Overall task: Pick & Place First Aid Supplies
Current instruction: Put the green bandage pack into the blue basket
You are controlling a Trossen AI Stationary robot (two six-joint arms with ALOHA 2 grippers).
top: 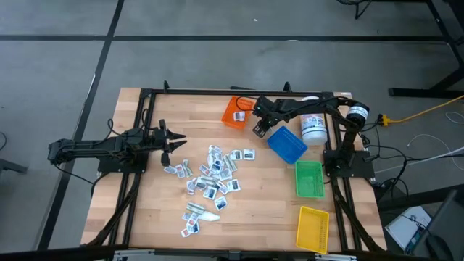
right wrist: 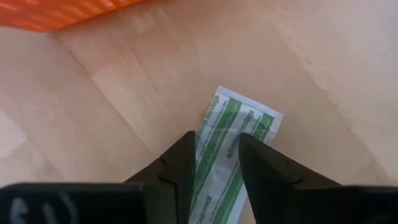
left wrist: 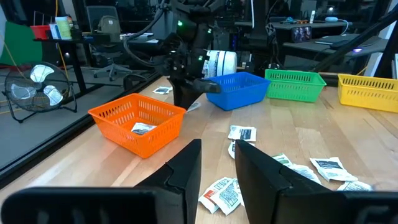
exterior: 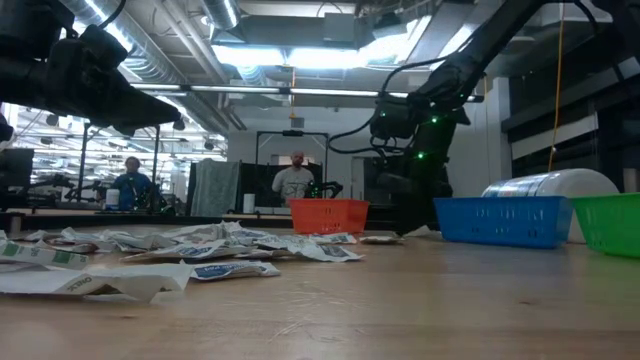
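Observation:
Several small white first aid packets (top: 214, 174) lie heaped on the wooden table's middle. One packet (left wrist: 143, 129) lies inside the orange bin (top: 235, 112). A white packet with green stripes (right wrist: 239, 124) lies flat on the table between the orange bin and the blue bin (top: 287, 145). My right gripper (right wrist: 217, 140) points steeply down over this packet, open, with a finger on either side of its near end. At the table's left, my left gripper (left wrist: 217, 149) is held level and open, with nothing between its fingers. My right gripper comes at the green-striped packet's near end (right wrist: 214, 155) from above, its fingers pointing down and standing along the packet's length. The packet lies flat on the table. Whether the fingertips touch it, I cannot tell.
A green bin (top: 309, 179) and a yellow bin (top: 313, 228) stand along the table's right side. A white canister (top: 313, 127) lies behind the blue bin. A black frame runs around the table. People show in the room beyond the table's far edge.

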